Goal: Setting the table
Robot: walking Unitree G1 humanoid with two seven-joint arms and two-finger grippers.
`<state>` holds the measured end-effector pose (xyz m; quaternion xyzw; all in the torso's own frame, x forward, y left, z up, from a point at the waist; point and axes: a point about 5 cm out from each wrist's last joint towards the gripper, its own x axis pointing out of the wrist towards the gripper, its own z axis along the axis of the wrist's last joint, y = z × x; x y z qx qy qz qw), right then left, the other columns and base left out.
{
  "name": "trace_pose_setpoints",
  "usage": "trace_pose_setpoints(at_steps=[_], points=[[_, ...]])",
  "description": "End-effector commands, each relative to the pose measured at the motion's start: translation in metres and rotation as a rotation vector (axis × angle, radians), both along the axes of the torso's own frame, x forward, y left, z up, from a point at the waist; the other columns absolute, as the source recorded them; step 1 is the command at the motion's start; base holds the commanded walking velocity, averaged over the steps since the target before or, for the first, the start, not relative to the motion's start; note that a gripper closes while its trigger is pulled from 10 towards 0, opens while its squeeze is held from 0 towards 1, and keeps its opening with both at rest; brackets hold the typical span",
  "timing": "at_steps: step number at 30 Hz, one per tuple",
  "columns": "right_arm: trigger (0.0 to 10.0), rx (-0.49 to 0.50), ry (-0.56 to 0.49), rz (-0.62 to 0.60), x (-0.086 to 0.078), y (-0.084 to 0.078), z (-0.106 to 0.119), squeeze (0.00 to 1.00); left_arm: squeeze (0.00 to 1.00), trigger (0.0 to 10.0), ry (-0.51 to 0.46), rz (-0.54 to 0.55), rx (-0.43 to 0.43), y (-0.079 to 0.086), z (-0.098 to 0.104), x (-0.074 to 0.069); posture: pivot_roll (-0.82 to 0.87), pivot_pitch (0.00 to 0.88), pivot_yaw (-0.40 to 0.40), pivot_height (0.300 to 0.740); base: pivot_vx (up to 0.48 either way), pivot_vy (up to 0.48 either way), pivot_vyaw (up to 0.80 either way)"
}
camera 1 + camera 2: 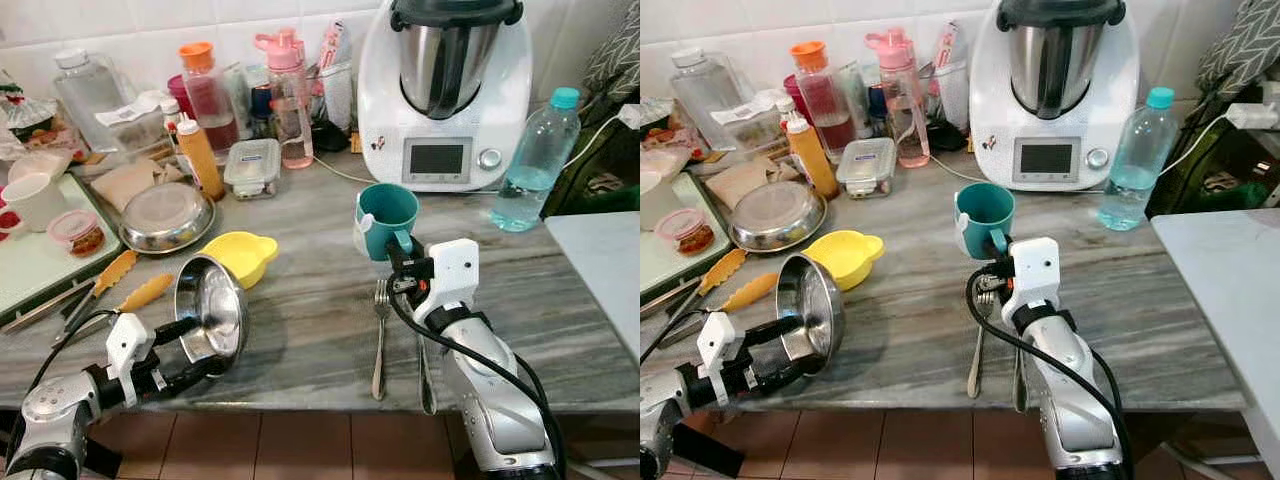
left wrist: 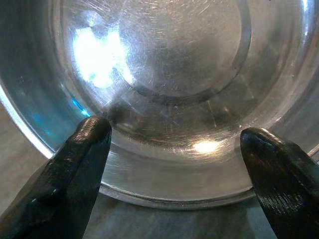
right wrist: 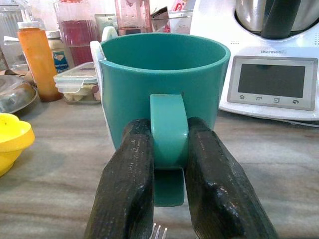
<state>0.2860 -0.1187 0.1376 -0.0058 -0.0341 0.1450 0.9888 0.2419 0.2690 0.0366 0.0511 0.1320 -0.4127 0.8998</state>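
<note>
Right gripper (image 3: 169, 164): clamped on the handle of the teal mug (image 1: 387, 215), one black finger pressed to each side of the handle; it sits right of centre in the left eye view.
Teal mug: upright, mouth up, at the middle of the marble counter (image 1: 310, 300), in front of the white kitchen machine (image 1: 443, 90); whether its base touches the counter cannot be told.
Left gripper (image 1: 195, 350): lower left of the left eye view, at the counter's front edge, its fingers (image 2: 79, 159) spread wide across the steel bowl (image 1: 212, 308); whether they press on it cannot be told.
Steel bowl: tipped on its side, open face toward the robot; the left wrist view looks straight into its shiny inside.
Fork (image 1: 380, 335): flat on the counter just below the mug, tines pointing toward the mug, beside the right arm.
Second piece of cutlery (image 1: 426, 375): lies partly under the right arm; its kind cannot be told.
Yellow bowl (image 1: 241, 255): just behind the steel bowl, left of centre.
Steel plate (image 1: 166, 215): upper left of the yellow bowl.
Water bottle (image 1: 536, 160): upright at the right, beside the kitchen machine.
Orange sauce bottle (image 1: 200, 155): stands behind the steel plate.
</note>
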Motion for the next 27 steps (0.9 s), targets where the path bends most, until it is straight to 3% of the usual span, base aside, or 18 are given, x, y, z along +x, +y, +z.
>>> trace_pose_setpoints(at_steps=[1,12,14,15,16,17,18,19,27], points=[[10.0,-0.001,-0.028,0.010,0.003,0.005,0.006,0.00,0.00,10.0,0.307,-0.091,0.082,-0.006,-0.047,-0.048,-0.06,0.044,0.066,0.740,0.000,0.000,0.00],[10.0,-0.005,-0.035,-0.002,0.005,0.003,0.006,0.00,0.00,10.0,0.333,-0.061,0.167,-0.007,-0.058,-0.058,-0.06,0.042,0.069,0.740,0.000,0.000,0.00],[10.0,-0.006,-0.036,-0.006,0.006,0.002,0.006,0.00,0.00,10.0,0.172,-0.210,0.014,-0.014,-0.027,-0.031,-0.06,0.040,0.069,0.740,0.000,0.000,0.00],[10.0,-0.007,-0.037,-0.007,0.006,0.002,0.006,0.00,0.00,10.0,-0.030,-0.365,-0.082,-0.026,0.025,-0.005,-0.06,0.039,0.069,0.740,0.000,0.000,0.00],[10.0,-0.008,-0.037,-0.008,0.007,0.002,0.006,0.00,0.00,10.0,-0.082,-0.416,-0.104,-0.039,0.048,-0.001,-0.06,0.038,0.068,0.740,0.000,0.000,0.00],[10.0,-0.008,-0.037,-0.009,0.007,0.001,0.006,0.00,0.00,10.0,-0.106,-0.455,-0.121,-0.050,0.062,-0.001,-0.06,0.038,0.068,0.740,0.000,0.000,0.00],[10.0,-0.008,-0.037,-0.009,0.007,0.001,0.006,0.00,0.00,10.0,-0.106,-0.455,-0.121,-0.050,0.062,-0.001,-0.06,0.038,0.068,0.740,0.000,0.000,0.00],[10.0,-0.009,-0.039,-0.010,0.008,0.001,0.006,0.00,0.00,10.0,-0.130,-0.473,-0.151,-0.067,0.082,0.000,-0.06,0.037,0.067,0.740,0.000,0.000,0.00],[10.0,-0.013,-0.046,-0.016,0.010,0.000,0.006,0.00,0.00,10.0,-0.141,-0.535,-0.248,-0.116,0.150,-0.002,-0.07,0.035,0.071,0.740,0.000,0.000,0.00]])
